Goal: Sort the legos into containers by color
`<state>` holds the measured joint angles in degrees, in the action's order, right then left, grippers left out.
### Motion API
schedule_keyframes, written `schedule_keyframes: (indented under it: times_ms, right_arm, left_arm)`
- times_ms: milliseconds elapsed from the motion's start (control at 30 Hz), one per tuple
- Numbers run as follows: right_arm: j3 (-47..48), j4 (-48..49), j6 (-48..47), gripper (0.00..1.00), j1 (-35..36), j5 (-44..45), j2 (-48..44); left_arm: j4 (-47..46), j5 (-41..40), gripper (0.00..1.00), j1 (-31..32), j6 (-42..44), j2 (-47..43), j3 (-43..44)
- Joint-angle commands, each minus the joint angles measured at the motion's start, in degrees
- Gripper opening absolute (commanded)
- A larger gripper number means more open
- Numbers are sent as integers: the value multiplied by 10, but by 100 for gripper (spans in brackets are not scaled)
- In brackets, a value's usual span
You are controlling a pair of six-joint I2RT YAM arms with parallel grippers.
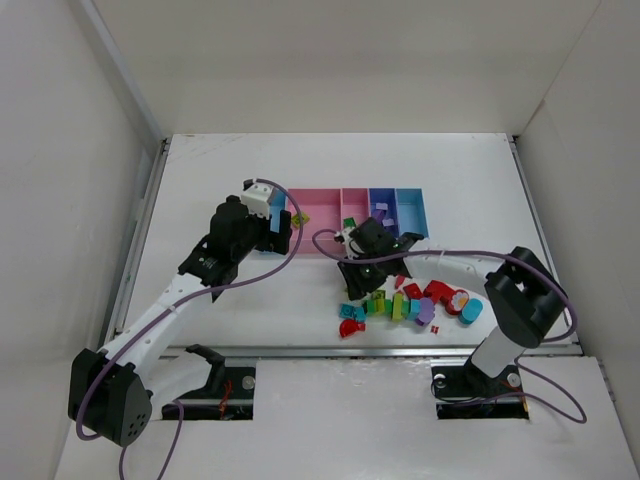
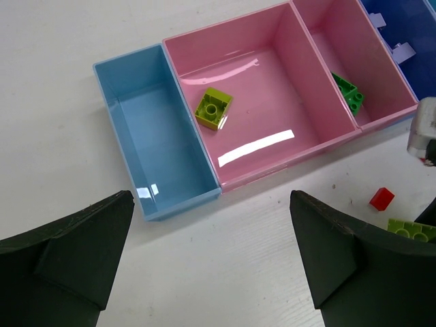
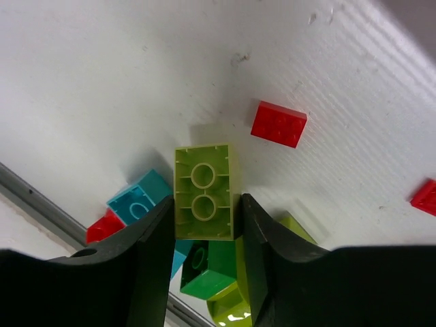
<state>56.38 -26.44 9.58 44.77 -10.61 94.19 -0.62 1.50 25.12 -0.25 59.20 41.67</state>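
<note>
My right gripper (image 3: 204, 211) is shut on a lime-yellow lego (image 3: 203, 193), its hollow underside facing the wrist camera. Below it lie a green brick (image 3: 208, 269), a cyan brick (image 3: 139, 201) and a red brick (image 3: 278, 124). In the top view the right gripper (image 1: 368, 255) hangs at the left end of the mixed lego pile (image 1: 410, 302). My left gripper (image 2: 211, 272) stands open over bare table in front of the containers (image 1: 315, 205). The wide pink bin (image 2: 272, 88) holds a lime brick (image 2: 213, 107). A green brick (image 2: 349, 92) lies in the narrow pink bin (image 2: 354, 48).
The light blue end bin (image 2: 146, 129) shows nothing inside. A small red brick (image 2: 381, 197) lies on the table before the bins. A metal rail (image 1: 400, 351) runs along the table's near edge, close in front of the pile. White walls enclose the table.
</note>
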Motion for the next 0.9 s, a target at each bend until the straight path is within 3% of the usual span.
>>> schedule_keyframes:
  times_ms: [0, 167, 300, 433, 500, 600, 733, 867]
  right_arm:
    - [49, 1, -18, 3, 6, -15, -46]
    - [80, -5, -58, 0, 6, -34, -115]
    - [103, 1, -70, 0, -8, -98, -132]
    - [103, 50, -54, 0, -69, -263, -132]
    - [103, 95, -21, 0, -107, -292, -132]
    - [115, 161, 18, 0, -143, -311, -112]
    - [192, 167, 27, 0, -143, -293, -53]
    - [246, 196, 58, 0, -161, -354, 10]
  left_arm:
    - [-20, 6, 97, 1, 9, -14, -4]
    - [-20, 17, 94, 1, 31, -14, -4]
    - [-25, 46, 89, 1, 49, -8, -4]
    - [-25, 81, 86, 1, 65, -8, -4]
    - [-25, 93, 86, 1, 74, -14, -4]
    - [-31, 99, 86, 1, 79, -15, -10]
    - [-36, 80, 86, 1, 63, -15, -15]
    - [-41, 80, 87, -4, 58, -9, -15]
